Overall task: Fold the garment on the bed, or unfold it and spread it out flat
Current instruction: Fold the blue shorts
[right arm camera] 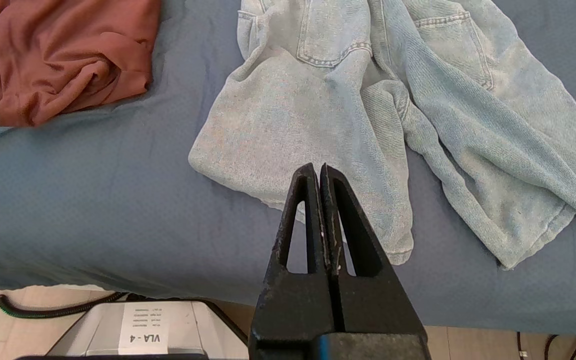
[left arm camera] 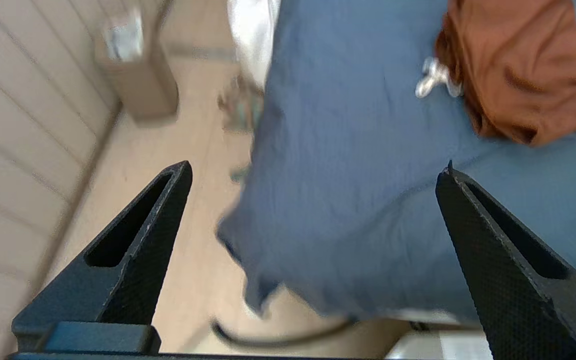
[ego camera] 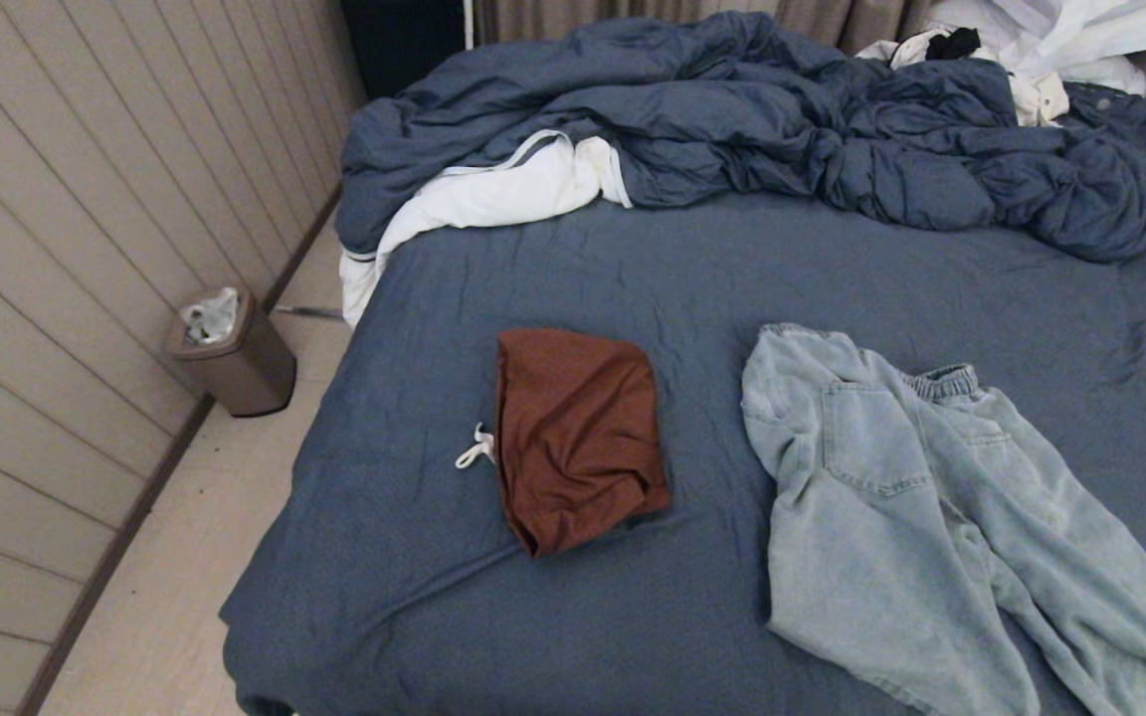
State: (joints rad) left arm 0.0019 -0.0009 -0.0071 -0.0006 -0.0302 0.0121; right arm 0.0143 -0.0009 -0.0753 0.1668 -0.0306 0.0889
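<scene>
Trash bin [ego camera: 235, 358] at 9 o'clock holds crumpled white; rust garment [ego camera: 578, 438] mid-bed [ego camera: 414, 597], jeans [ego camera: 921, 497] at 3; wrist views alone show left tool [left arm camera: 313, 170] spread, right tool [right arm camera: 317, 172] pressed together.

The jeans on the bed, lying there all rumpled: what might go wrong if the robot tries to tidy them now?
1. The jeans have legs overlapping; a pinch may catch two layers and drag them into a worse heap.
2. Their leg ends lie near the edge of the bed, so a pull towards the robot could slide them off.
3. The rust-brown garment lies close by and might get swept along.
</scene>
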